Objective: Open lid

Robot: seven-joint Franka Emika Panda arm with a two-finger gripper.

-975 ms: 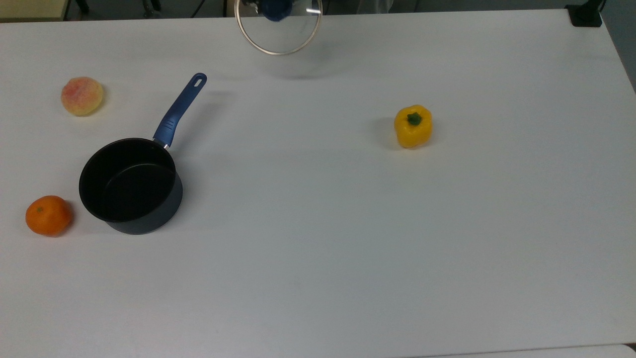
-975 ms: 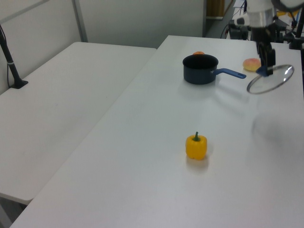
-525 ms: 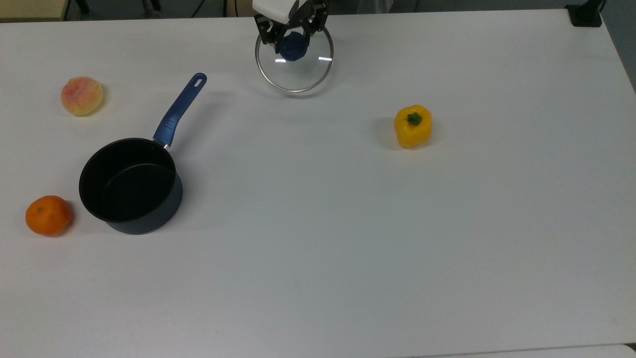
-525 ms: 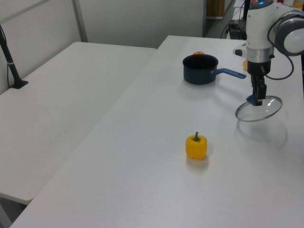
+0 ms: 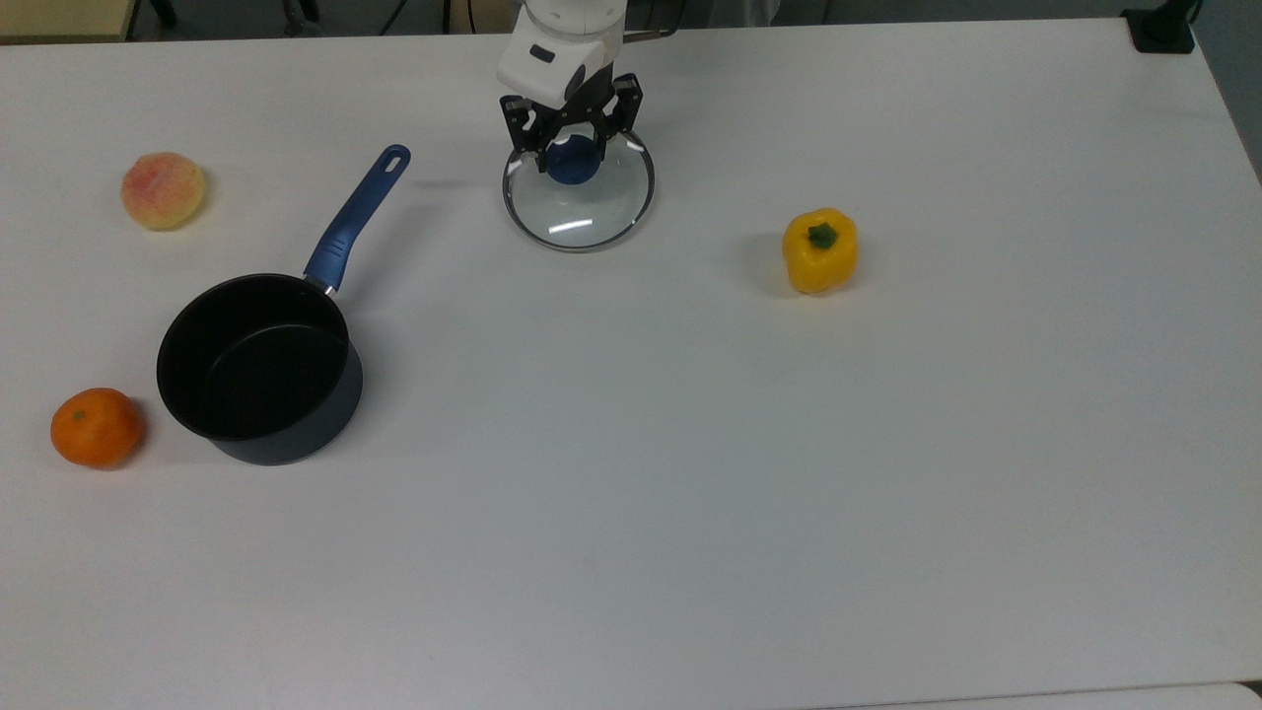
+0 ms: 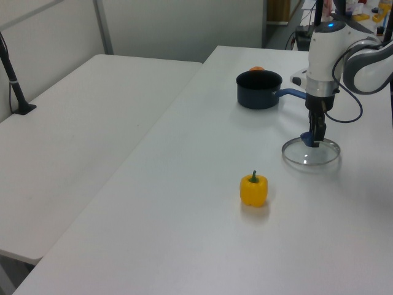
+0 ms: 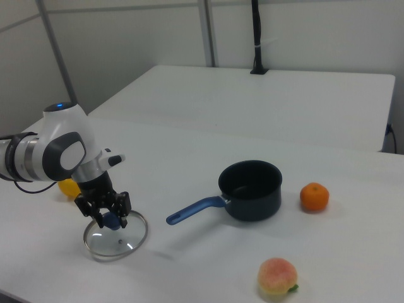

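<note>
The round glass lid (image 5: 578, 212) with its blue knob lies flat or nearly flat on the white table (image 5: 690, 444), right of the saucepan's handle in the top view. My gripper (image 5: 572, 158) points down over it, shut on the knob. In the left view the lid (image 6: 310, 157) sits at the table's right with the gripper (image 6: 314, 140) on top. In the right view the lid (image 7: 117, 242) is near the front left under the gripper (image 7: 112, 219). The dark saucepan (image 5: 258, 370) stands uncovered and apart from the lid.
A yellow bell pepper (image 5: 819, 250) stands to the lid's right in the top view. A peach (image 5: 163, 190) and an orange (image 5: 96, 427) lie by the saucepan at the top view's left. A second white table (image 6: 92, 123) adjoins.
The gripper has carried the lid down and toward the table's middle. The lid went from tilted in the air to level at the table surface.
</note>
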